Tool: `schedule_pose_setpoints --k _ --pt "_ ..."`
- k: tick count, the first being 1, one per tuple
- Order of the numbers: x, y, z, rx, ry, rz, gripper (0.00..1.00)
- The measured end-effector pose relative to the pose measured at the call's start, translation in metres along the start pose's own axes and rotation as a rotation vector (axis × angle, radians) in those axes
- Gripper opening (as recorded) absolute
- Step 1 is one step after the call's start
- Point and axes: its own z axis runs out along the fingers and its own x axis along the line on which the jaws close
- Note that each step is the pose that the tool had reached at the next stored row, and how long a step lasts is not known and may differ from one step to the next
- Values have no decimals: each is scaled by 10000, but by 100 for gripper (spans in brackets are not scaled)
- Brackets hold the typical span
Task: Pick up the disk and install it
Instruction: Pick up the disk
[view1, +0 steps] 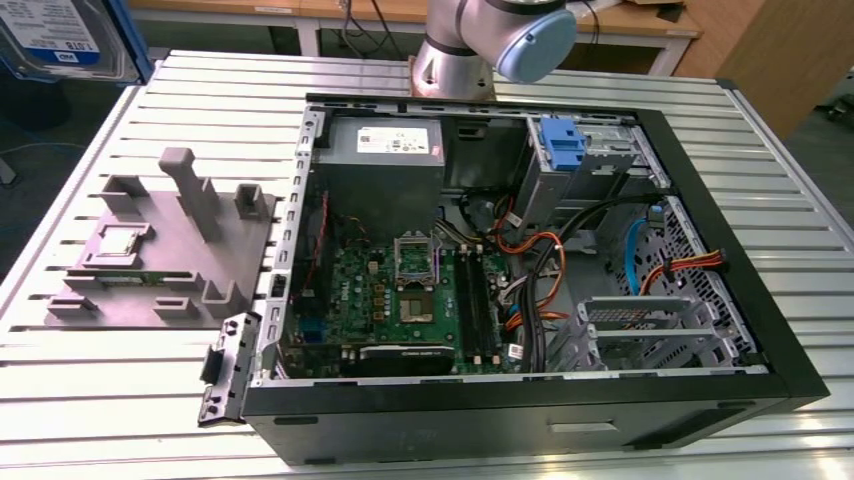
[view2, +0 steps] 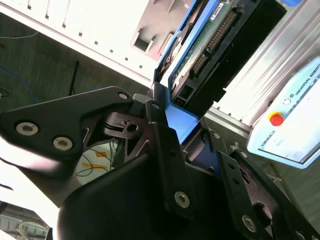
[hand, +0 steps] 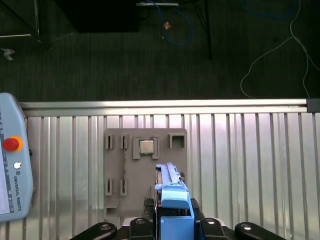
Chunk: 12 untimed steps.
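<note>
Smooth blue plastic frames the disk (hand: 174, 202).

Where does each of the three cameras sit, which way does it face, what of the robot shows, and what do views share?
Exterior view: off the arm, raised, looking down on the open computer case and slatted table; an arm joint shows.
First wrist view: looks down past the end effector and the disk onto the fixture block.
Second wrist view: sits close beside the end effector, looking along the clamped disk.
Shared: the disk in both wrist views; the fixture block in exterior and first wrist views.
</note>
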Motion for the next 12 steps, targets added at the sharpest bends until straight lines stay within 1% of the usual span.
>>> schedule_pose_setpoints --k 12 --pt "-2 -51 -2 0 0 0 36"
